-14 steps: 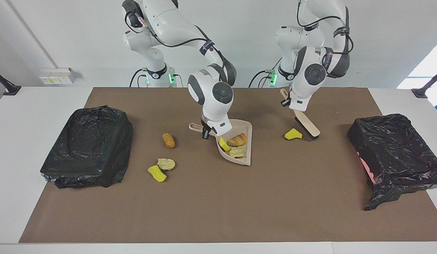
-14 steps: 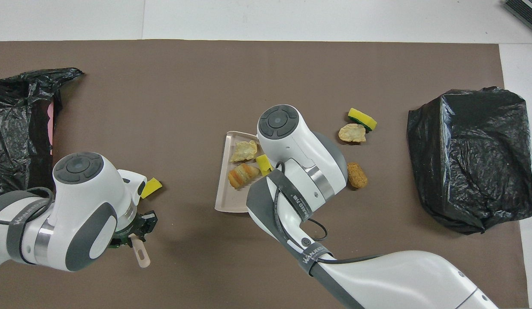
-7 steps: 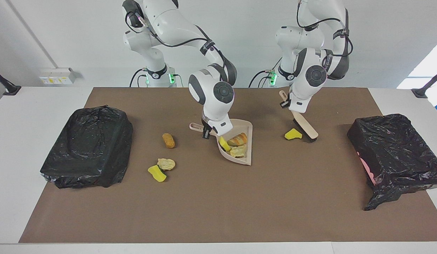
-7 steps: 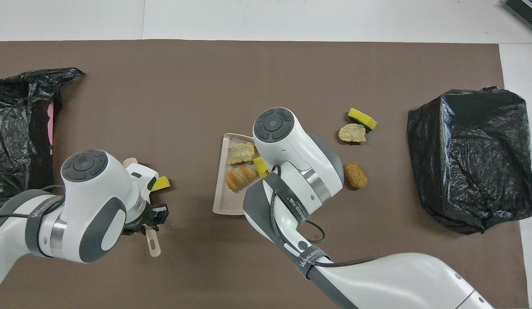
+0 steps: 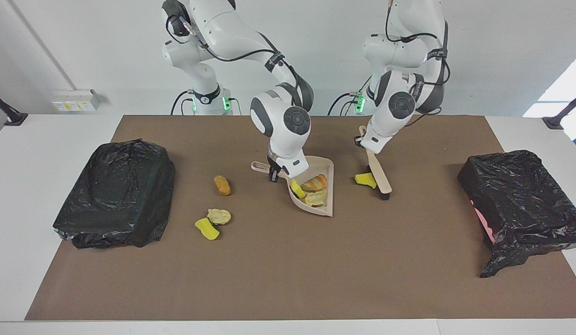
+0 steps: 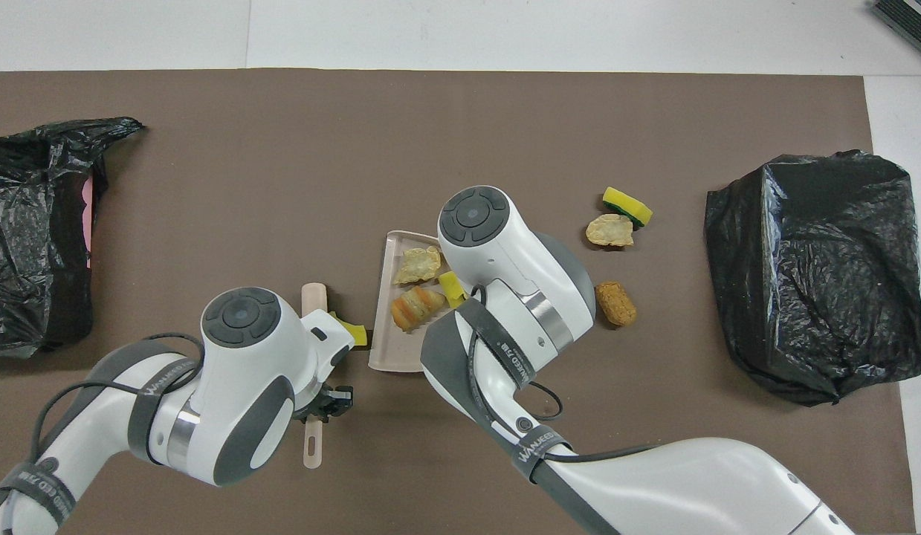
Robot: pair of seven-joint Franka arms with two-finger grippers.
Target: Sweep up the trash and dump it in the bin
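Observation:
My right gripper [image 5: 272,174] is shut on the handle of the beige dustpan [image 5: 326,211], which rests on the mat and holds three trash pieces: a yellow chunk [image 5: 295,190], a croissant-like lump [image 5: 314,183] and a tan crisp [image 5: 314,199]. My left gripper [image 5: 367,148] is shut on the beige hand brush [image 5: 380,177], whose bristles are down on the mat. One yellow chunk [image 5: 365,180] [image 6: 354,332] lies against the brush, just short of the dustpan's [image 6: 389,349] open edge. Three loose scraps lie toward the right arm's end: a brown nugget [image 5: 221,185], a tan crisp [image 5: 219,216] and a yellow sponge [image 5: 207,229].
A bin lined with a black bag [image 5: 115,193] stands at the right arm's end of the brown mat [image 5: 288,279]. A second black-bagged bin [image 5: 520,200] stands at the left arm's end, with a pink side showing.
My left arm has swept the brush and the yellow chunk along the mat toward the dustpan's mouth. The dustpan and my right gripper have hardly moved.

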